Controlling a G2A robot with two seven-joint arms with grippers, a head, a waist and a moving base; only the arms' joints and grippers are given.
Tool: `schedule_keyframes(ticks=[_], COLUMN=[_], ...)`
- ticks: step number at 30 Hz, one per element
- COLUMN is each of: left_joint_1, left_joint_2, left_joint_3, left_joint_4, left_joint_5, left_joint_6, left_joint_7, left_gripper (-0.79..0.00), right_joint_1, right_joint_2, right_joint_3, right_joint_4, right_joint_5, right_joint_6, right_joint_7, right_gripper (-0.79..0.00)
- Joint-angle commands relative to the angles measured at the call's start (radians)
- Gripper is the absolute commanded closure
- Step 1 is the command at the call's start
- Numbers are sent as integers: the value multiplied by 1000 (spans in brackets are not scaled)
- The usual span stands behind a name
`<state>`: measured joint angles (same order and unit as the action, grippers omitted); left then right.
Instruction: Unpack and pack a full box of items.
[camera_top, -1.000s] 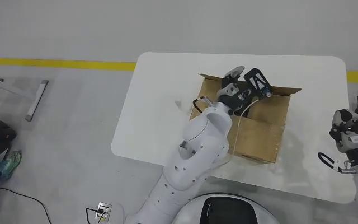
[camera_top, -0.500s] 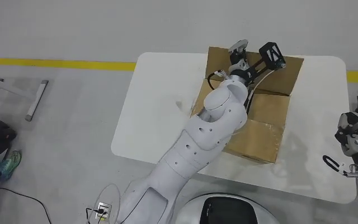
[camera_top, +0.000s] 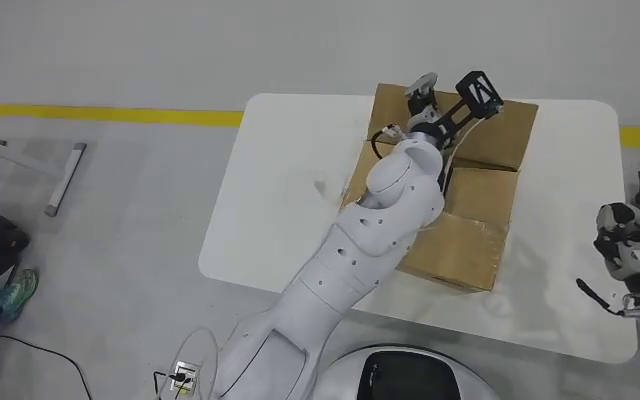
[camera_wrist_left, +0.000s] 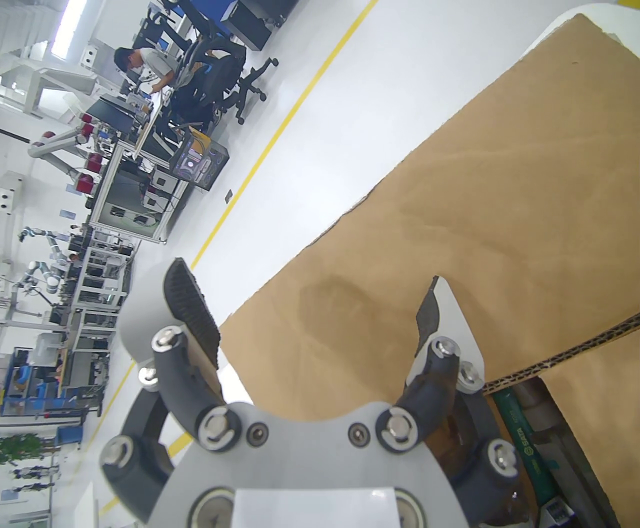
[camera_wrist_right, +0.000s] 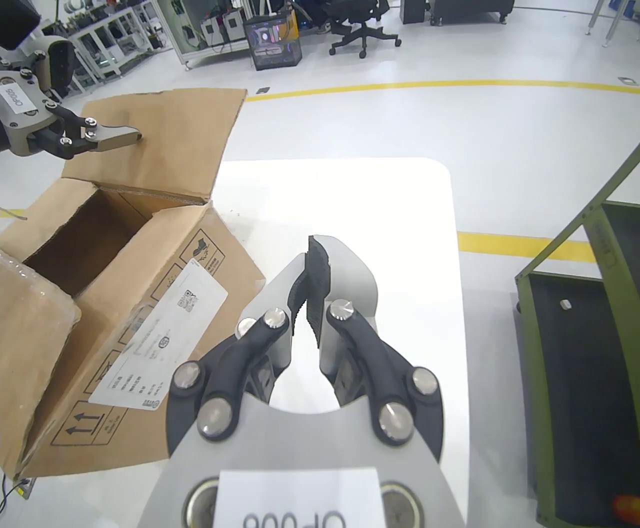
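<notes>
Standing spread and empty, the left end effector (camera_top: 450, 90) was at the far flap (camera_top: 510, 135) of the box (camera_top: 465, 245), which sat open on the counter (camera_top: 290, 190). The right end effector (camera_wrist_right: 312, 255), clenched on nothing, hung beside the box. The flap could spring back over the opening, and a harder push might slide the box.

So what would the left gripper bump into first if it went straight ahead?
Probably the opened cardboard flap: the open left gripper points straight at it, though I can't tell how close it is.
</notes>
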<state>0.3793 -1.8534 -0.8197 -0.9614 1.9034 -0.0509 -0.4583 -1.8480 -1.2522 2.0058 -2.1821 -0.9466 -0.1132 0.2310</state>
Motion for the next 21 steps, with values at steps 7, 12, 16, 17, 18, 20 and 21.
schedule_keyframes(ticks=[7,12,16,17,18,20,21], left_joint_1=[263,426,511,529,545,574,586], left_joint_2=[77,109,123,126,128,131,133], left_joint_3=[-166,-241,-279,-286,-292,-297,-297], left_joint_4=[-446,-683,-792,-811,-828,-855,-866], left_joint_5=[62,65,49,44,35,14,12], left_joint_6=[-176,-299,-351,-355,-355,-363,-370], left_joint_7=[-91,-124,-139,-141,-142,-144,-142], left_gripper=[-785,-785,-785,-785,-785,-785,-785], right_joint_1=[128,221,282,297,310,336,348], right_joint_2=[11,17,22,23,24,25,26], right_joint_3=[-97,-168,-205,-212,-218,-229,-235], right_joint_4=[73,140,192,204,218,241,250], right_joint_5=[-72,-131,-161,-163,-158,-150,-152], right_joint_6=[-53,-87,-110,-119,-128,-140,-150], right_joint_7=[67,106,123,124,128,134,135], right_gripper=[0,0,0,0,0,0,0])
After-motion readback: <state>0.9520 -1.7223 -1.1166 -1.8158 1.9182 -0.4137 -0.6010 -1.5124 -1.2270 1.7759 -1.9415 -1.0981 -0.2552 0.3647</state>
